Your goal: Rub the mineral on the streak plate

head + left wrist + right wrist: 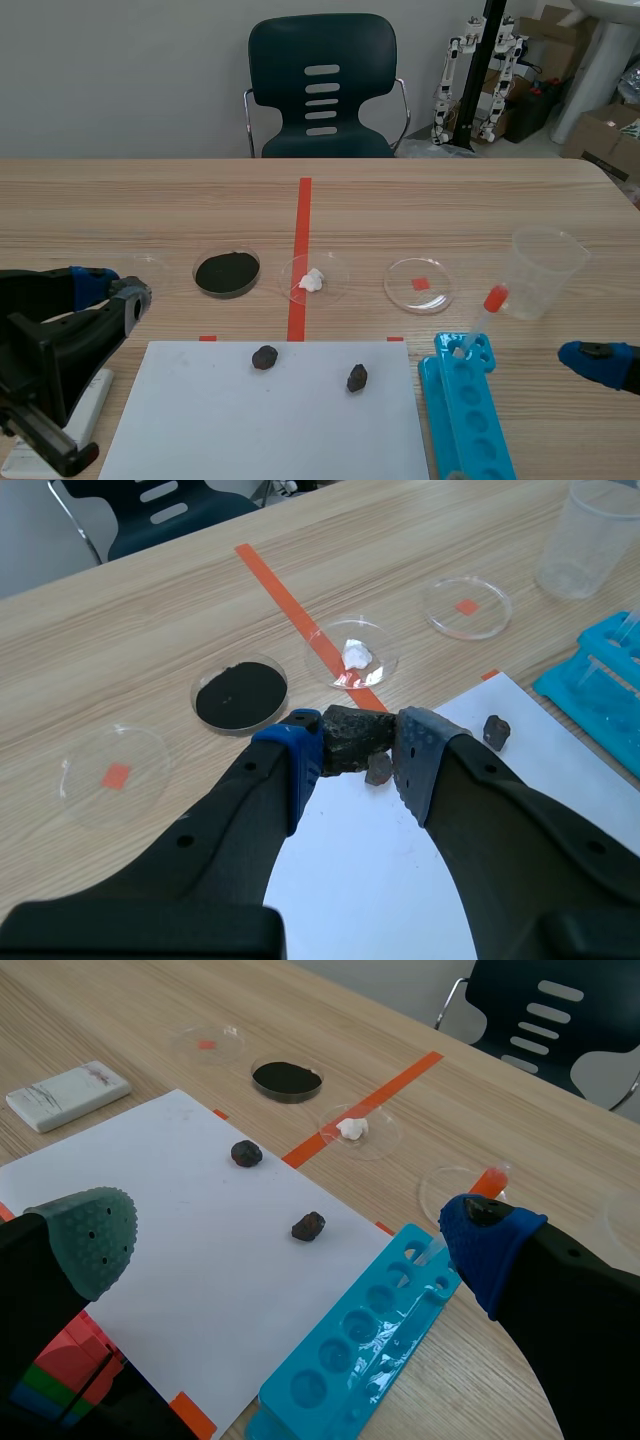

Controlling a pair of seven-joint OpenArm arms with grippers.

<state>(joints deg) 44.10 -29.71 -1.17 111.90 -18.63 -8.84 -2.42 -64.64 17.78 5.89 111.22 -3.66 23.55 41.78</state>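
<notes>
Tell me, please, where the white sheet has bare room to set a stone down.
The white sheet is bare nearer the robot than its two stones, across to the blue rack. The dishes beyond it are crowded.

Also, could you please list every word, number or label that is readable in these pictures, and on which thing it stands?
None can be read.
The streak plate bears only dark smears, not letters.
The cardboard boxes in the background show no legible print.
</notes>
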